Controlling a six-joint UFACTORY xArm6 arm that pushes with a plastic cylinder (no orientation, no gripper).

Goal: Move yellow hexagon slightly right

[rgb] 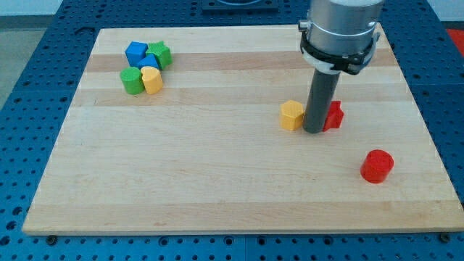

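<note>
The yellow hexagon (291, 115) lies on the wooden board (217, 181), right of the middle. My tip (315, 131) stands just to the hexagon's right, close to it or touching; I cannot tell which. A red block (334, 114) of star-like shape sits right behind the rod on the view's right and is partly hidden by it. The rod stands between the yellow hexagon and this red block.
A red cylinder (377, 166) lies toward the view's bottom right. A cluster at the top left holds a blue block (137, 53), a green star-like block (160, 54), a green cylinder (132, 81) and a yellow block (151, 80).
</note>
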